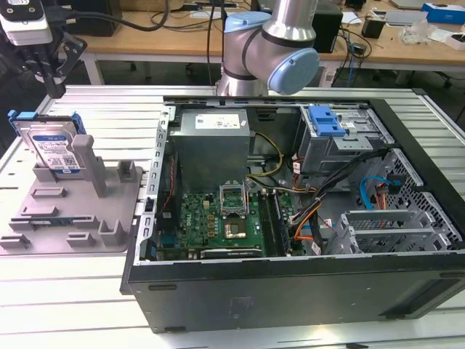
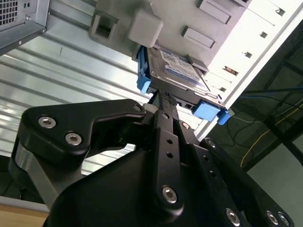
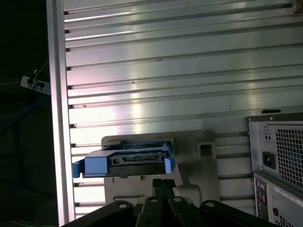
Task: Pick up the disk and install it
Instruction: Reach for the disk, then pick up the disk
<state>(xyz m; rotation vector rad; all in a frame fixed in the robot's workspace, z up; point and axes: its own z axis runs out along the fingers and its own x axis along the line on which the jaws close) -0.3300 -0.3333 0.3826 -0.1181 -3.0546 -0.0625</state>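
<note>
The disk (image 1: 54, 149), a silver drive with a white-and-blue label in a bright blue bracket, stands on edge in the grey fixture tray (image 1: 73, 211) at the exterior view's left. My gripper (image 1: 54, 91) hangs just above the disk's top edge and is apart from it. Its black fingers are shut together with nothing between them. In both wrist views the fingertips point at the disk's (image 2: 177, 68) (image 3: 135, 161) upper edge, with the gripper (image 2: 163, 97) (image 3: 163, 182) close to it.
An open computer case (image 1: 290, 276) lies to the exterior view's right of the tray, with a green motherboard (image 1: 225, 218), cables and a grey drive bay with a blue latch (image 1: 325, 120). The arm's base (image 1: 269, 51) rises behind the case. The ribbed aluminium table (image 3: 165, 61) ends near the tray.
</note>
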